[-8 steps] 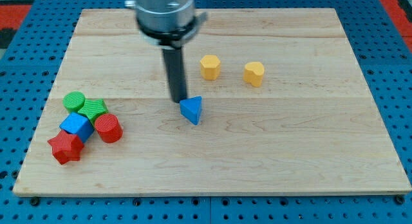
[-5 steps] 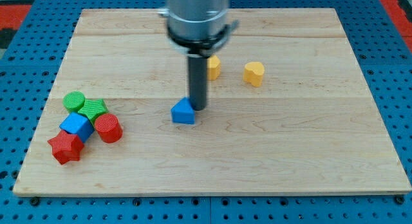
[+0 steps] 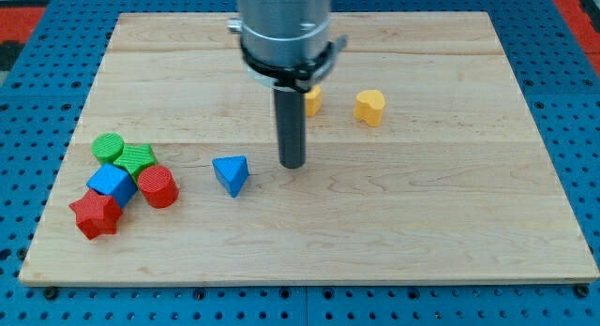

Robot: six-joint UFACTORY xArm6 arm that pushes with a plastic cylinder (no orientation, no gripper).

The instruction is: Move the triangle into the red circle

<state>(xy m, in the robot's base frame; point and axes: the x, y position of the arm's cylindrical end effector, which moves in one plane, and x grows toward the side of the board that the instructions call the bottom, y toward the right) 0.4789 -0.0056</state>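
Note:
The blue triangle block point(image 3: 231, 173) lies on the wooden board, left of centre. The red circle block point(image 3: 158, 186) sits further to the view's left, at the right edge of a cluster of blocks, with a gap between it and the triangle. My tip point(image 3: 293, 165) is on the board a short way to the right of the triangle and does not touch it.
The cluster at the view's left also holds a green circle point(image 3: 109, 147), a green star-like block point(image 3: 137, 158), a blue cube point(image 3: 112, 184) and a red star-like block point(image 3: 95, 214). A yellow block point(image 3: 312, 99), partly hidden by the rod, and a yellow heart point(image 3: 370, 106) lie at upper right.
The tip swung from the triangle's upper left to its right side and pushed it leftward; the triangle has slid and turned toward the red circle, and now lies apart from the tip.

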